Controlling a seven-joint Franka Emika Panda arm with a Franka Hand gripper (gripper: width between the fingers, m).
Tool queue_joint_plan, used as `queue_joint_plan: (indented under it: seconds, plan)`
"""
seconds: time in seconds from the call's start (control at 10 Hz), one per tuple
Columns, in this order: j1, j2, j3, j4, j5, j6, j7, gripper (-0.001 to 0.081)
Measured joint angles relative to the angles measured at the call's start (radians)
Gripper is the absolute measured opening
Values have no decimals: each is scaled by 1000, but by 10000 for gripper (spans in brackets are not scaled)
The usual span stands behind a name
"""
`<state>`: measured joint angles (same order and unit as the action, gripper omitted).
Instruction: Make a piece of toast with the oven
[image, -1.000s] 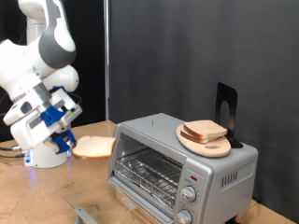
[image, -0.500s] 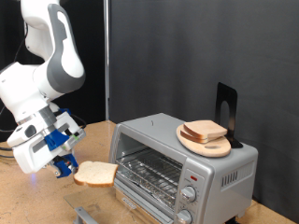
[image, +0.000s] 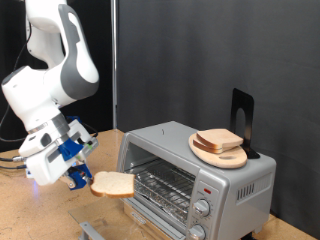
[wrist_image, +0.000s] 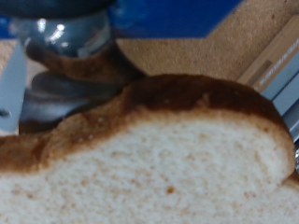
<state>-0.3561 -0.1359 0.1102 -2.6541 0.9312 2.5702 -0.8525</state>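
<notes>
My gripper (image: 84, 180) is shut on a slice of pale white bread with a tan crust, the piece of toast (image: 113, 183), and holds it flat in the air just off the oven's open front. The silver-grey toaster oven (image: 195, 180) stands at the exterior view's right, its door down and its wire rack (image: 160, 185) showing. The toast fills the wrist view (wrist_image: 159, 159); a grey finger shows at its left edge.
A round wooden plate (image: 218, 150) with more bread slices (image: 218, 140) sits on top of the oven, by a black stand (image: 241, 120). The wooden table (image: 30, 215) lies below. The oven's knobs (image: 201, 209) are at its right.
My gripper has carried the toast down and to the exterior view's right, from beside the robot base to just in front of the oven's opening.
</notes>
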Motion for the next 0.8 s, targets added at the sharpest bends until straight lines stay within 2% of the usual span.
queue_joint_plan:
  seconds: [0.3,0.7,0.8]
  plan:
    - [19,39,53,36,-33,22,22,440]
    - [35,64,122,37,-157,50,94,440]
    - [41,64,138,35,-164,60,95,440]
